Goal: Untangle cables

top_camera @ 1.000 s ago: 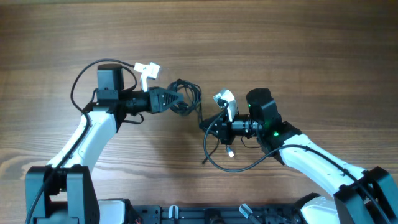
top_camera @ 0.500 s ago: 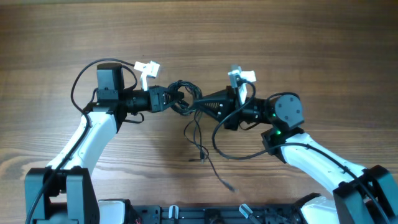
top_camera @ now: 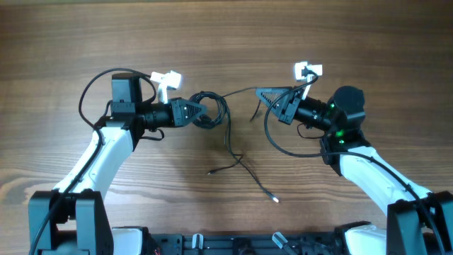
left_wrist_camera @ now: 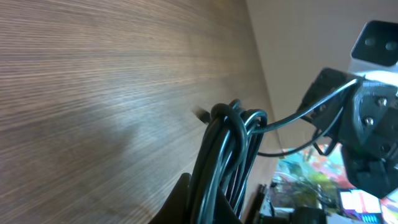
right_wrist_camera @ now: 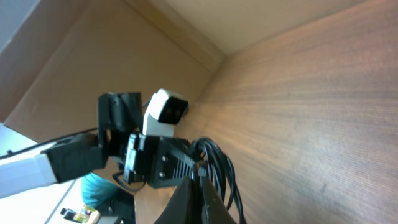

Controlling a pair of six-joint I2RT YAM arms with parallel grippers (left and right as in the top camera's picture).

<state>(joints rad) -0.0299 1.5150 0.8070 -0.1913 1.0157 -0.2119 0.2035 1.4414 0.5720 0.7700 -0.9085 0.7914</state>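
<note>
Fingers on the left arm are closed tight on the cables, a small black bundle of loops held out over the surface, a bit left of the middle. The right fingers seem to pinch 1 thin strand, though that grip is hard to see. The strand runs tight from the bundle off to the right.

To pull well, the left side should hold firm while the right side pulls slowly and straight to the right. If the loops bunch up, ease off.

2 loose ends lie on the wood, nearer than the bundle.
</note>
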